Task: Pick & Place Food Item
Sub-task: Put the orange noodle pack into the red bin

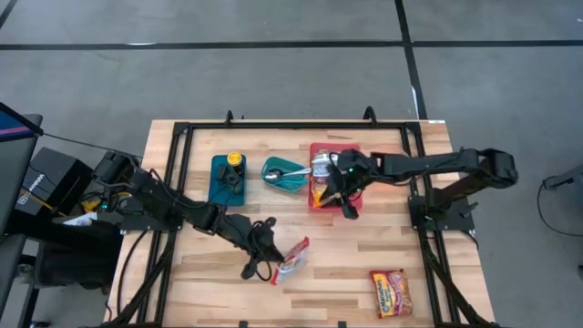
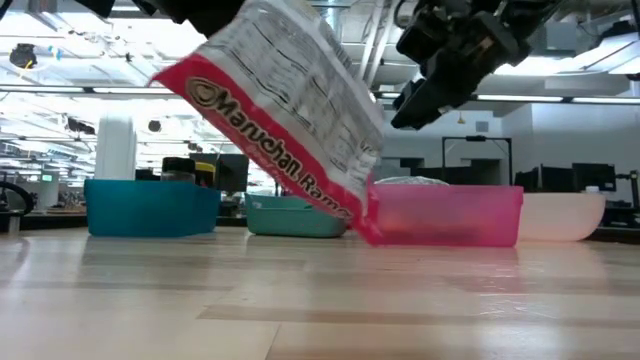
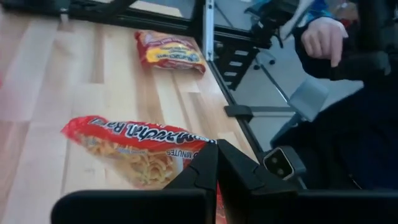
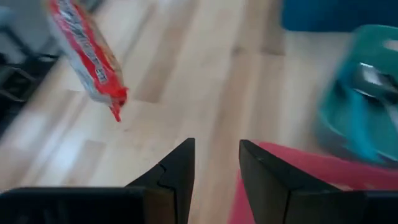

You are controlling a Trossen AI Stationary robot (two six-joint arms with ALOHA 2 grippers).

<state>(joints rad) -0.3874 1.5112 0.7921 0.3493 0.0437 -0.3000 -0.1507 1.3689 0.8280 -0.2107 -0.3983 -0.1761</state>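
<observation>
Closest to us in the low view hangs a red-edged crinkled plastic ramen packet (image 2: 290,120), tilted above the pale wooden table (image 1: 346,264). We see the left gripper (image 1: 271,265) pinching its edge, fingers pressed together, near the table's front. A second red and yellow ramen packet (image 1: 390,292) lies flat well apart. Over the pink plastic bin (image 1: 317,195), our right gripper (image 1: 350,208) hovers, fingers spread on nothing. Beside the bin sit a teal bowl (image 1: 284,175) and a teal box (image 1: 229,180).

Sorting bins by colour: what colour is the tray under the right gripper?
Pink-red tray, clearest in the low view.
</observation>
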